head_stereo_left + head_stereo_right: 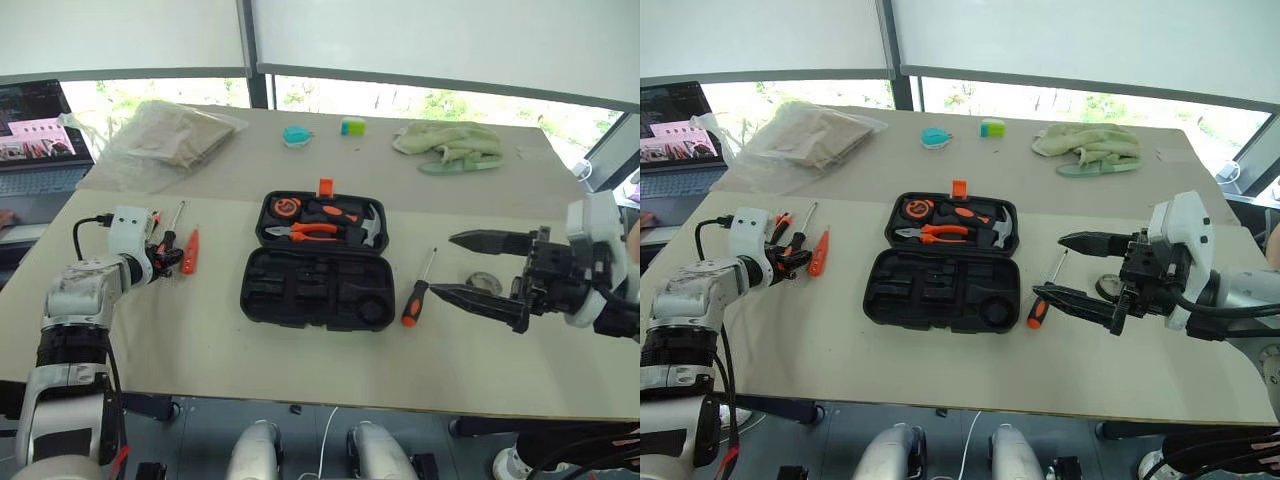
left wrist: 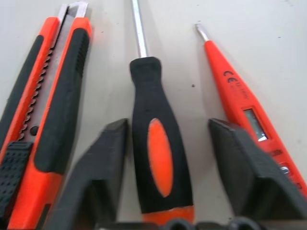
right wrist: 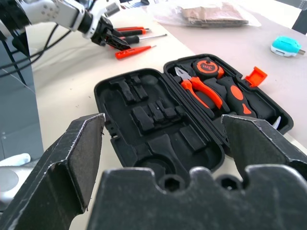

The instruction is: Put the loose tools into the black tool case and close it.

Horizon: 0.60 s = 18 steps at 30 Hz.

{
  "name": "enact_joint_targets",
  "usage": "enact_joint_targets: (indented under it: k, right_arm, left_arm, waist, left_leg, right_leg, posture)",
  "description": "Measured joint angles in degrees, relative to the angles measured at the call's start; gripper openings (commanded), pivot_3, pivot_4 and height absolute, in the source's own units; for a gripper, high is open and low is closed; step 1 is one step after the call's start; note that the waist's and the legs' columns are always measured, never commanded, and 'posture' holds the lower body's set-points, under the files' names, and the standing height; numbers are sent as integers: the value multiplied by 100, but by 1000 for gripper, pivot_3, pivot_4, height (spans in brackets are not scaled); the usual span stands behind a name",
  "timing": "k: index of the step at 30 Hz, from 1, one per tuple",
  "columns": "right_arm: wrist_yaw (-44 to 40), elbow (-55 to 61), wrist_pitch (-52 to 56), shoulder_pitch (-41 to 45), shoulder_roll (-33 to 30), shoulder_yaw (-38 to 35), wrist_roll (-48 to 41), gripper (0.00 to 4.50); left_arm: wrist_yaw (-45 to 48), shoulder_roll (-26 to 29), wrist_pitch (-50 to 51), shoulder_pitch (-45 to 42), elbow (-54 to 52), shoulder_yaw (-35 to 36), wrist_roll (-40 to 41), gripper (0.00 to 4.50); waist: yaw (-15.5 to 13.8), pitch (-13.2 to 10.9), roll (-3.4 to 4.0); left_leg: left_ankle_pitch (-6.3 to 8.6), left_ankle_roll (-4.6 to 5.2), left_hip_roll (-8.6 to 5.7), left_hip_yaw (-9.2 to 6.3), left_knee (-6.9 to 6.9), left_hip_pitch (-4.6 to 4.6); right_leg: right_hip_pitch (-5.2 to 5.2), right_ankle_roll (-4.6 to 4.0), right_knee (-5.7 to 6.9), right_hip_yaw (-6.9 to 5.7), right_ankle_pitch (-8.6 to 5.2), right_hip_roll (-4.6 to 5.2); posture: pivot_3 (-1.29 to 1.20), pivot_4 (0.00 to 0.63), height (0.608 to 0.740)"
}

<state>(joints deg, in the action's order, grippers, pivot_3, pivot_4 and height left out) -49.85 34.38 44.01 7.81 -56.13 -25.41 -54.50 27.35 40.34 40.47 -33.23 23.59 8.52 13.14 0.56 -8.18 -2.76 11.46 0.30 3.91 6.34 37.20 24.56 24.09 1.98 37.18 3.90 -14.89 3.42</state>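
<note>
The black tool case (image 1: 317,262) is seen open mid-table, its near half unfilled, while a black-and-orange screwdriver (image 2: 156,143) at the far left is straddled by the left gripper (image 1: 166,257), not yet clamped, and the right gripper (image 1: 478,268) is held wide open.

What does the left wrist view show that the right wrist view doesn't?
Left wrist, not right wrist: the tester screwdriver's display window and CE mark, and the left gripper straddling the black-and-orange screwdriver's handle. Right wrist, not left wrist: the open black tool case, with pliers and tape measure stowed in one half, beyond the open right gripper. Both: utility knife, screwdriver and tester lying side by side.
</note>
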Motion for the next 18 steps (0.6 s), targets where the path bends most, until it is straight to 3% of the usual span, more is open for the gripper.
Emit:
enact_joint_targets:
  k: [2, 12, 18]
  right_arm:
    - [-1, -1, -1, 2, 0, 0, -18, 4500]
    - [34, -149, -18, -191, 111, -20, 23, 4500]
    - [-15, -271, -214, -590, 174, 5, 489, 4500]
  left_arm:
    - [-20, -57, 12, -6, 4, 66, 37, 908]
    - [162, -128, -300, -183, -436, 508, 314, 908]
    - [2346, 320, -1378, -708, -1760, -233, 647, 908]
  waist:
    - [0, 0, 0]
    - [-23, -3, -15]
    - [-114, 3, -2]
  left_leg:
    - [0, 0, 0, -1, 3, 0]
    - [0, 1, 1, -10, 19, 18]
    - [13, 19, -1, -9, 65, 40]
  right_leg:
    - [-1, 0, 2, 0, 0, 0]
    - [1, 4, 2, -12, 2, 0]
    - [-5, 19, -3, -16, 10, 3]
  posture:
    - [0, 150, 740]
    - [0, 150, 740]
    - [0, 150, 740]
